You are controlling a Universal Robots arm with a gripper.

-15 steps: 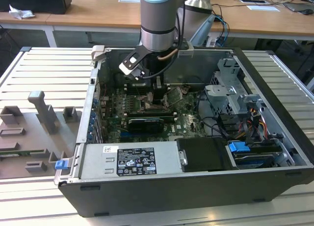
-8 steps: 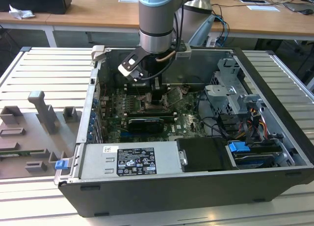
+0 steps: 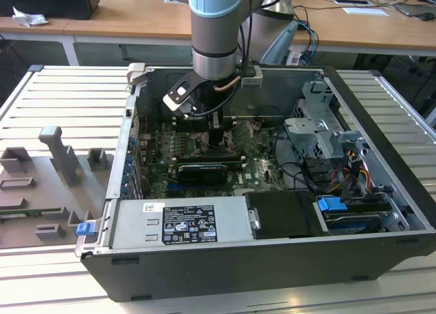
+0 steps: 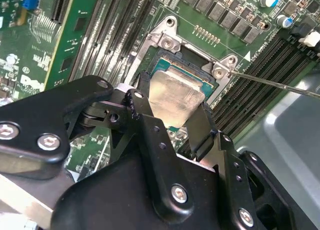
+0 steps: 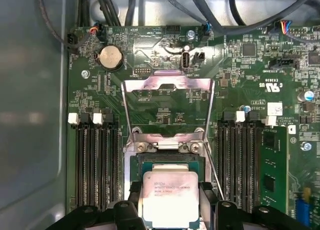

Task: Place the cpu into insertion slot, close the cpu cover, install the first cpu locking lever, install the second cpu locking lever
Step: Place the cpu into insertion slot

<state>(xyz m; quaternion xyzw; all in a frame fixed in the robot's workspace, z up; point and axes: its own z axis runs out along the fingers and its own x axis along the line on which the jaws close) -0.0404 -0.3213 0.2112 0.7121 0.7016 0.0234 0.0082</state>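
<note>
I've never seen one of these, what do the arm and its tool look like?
The arm is a thick round tube, silver-grey with a pale blue band, and black cables run down it. The tool is matte black: angular plates joined by silver screws, ending in two narrow black fingers.

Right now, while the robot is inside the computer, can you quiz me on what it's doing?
1. True or false: the thin silvery metal cpu cover is shut over the dark square metal-rimmed insertion slot.
2. What does the black gripper clamp? A) a pale silvery square cpu B) a screwdriver C) a spoon
3. What long black things line both sides of the slot?
Key: 1 false, it stands open. 2 A. 3 memory slots.
</note>
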